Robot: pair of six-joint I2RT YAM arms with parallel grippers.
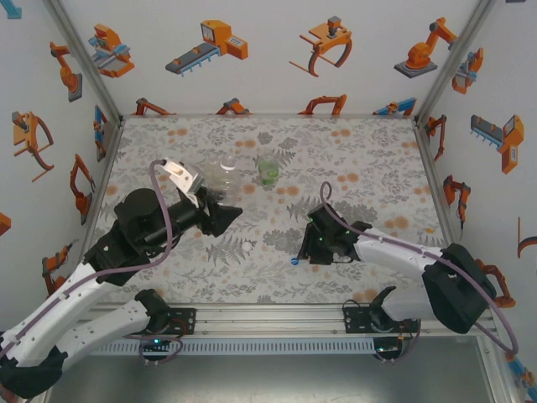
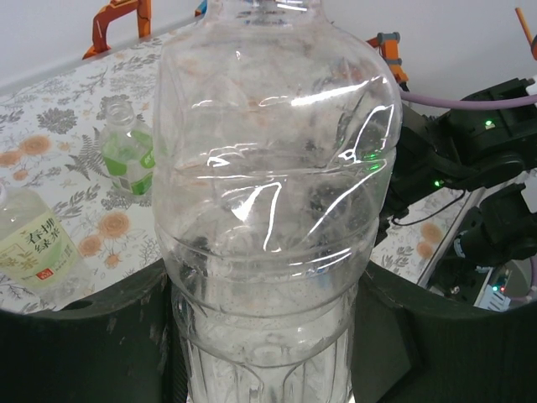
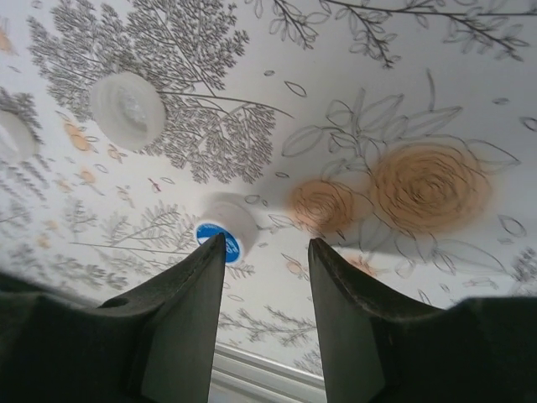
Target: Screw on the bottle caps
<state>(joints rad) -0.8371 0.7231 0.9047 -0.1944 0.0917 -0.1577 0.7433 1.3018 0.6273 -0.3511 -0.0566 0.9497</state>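
Observation:
My left gripper (image 2: 268,344) is shut on the colourless bottle (image 2: 268,201), held upright, its black fingers (image 2: 84,344) against both sides of the lower body. The bottle's mouth is cut off at the top of the left wrist view. The green bottle (image 2: 127,153) (image 1: 268,170) stands open-necked behind it, with the pale yellow-green bottle (image 2: 33,248) (image 1: 225,168) nearer. My right gripper (image 3: 267,243) (image 1: 304,252) hovers open low over the table. A white cap with a blue label (image 3: 222,228) (image 1: 295,261) lies at its left fingertip. Two more white caps (image 3: 127,109) (image 3: 15,136) lie further left.
The flower-patterned table (image 1: 361,168) is walled by white panels with orange robot pictures. A metal rail (image 1: 268,319) runs along the near edge, close under my right gripper. The right arm (image 2: 478,159) sits just beyond the held bottle in the left wrist view.

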